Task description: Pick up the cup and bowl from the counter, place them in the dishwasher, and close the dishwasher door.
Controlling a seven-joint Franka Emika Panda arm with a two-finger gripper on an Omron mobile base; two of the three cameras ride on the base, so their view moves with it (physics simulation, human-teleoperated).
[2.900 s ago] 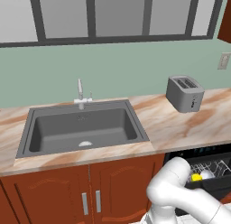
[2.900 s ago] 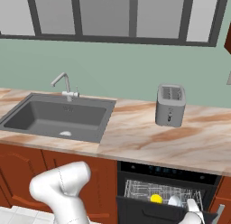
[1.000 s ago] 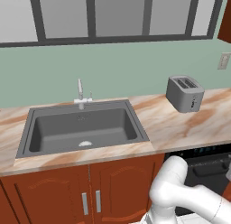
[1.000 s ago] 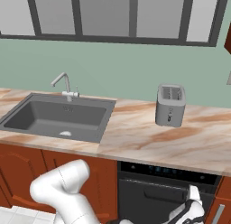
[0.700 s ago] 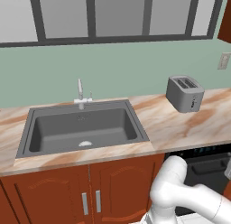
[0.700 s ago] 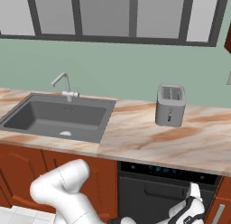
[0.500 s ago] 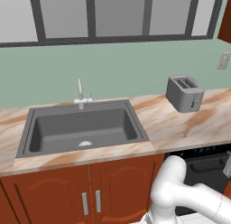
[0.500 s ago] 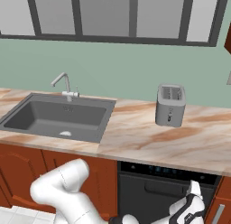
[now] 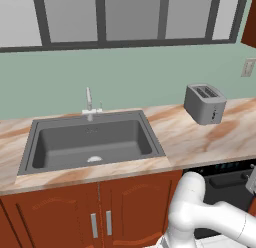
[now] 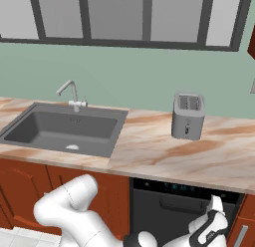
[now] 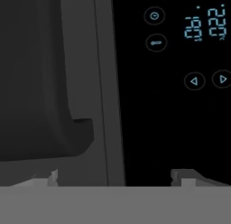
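- counter [image 10: 164,156]: long pinkish-beige marble top over red-brown cabinets [image 9: 125,207], running the full width in both base views.
- sink [image 9: 92,142]: dark grey basin set in the counter, left of centre, faucet [image 9: 89,102] at its back edge.
- dishwasher [image 10: 179,211]: black unit under the counter, right of the sink cabinets. dishwasher door [image 10: 169,221] stands upright and flush with the front, so it reads as shut. Bar handle [image 10: 182,207] sits near its top, lit control strip [image 10: 184,189] above that.
- toaster [image 10: 188,116]: grey, 2 slots, upright on the counter above the dishwasher, near the back wall.
- gripper [image 11: 115,175]: jaws spread wide, holding nothing. It's right up against the dishwasher front, at the handle's end and control panel, with blue digits and round buttons just ahead.
- cup and bowl: can't tell where they are from these views.
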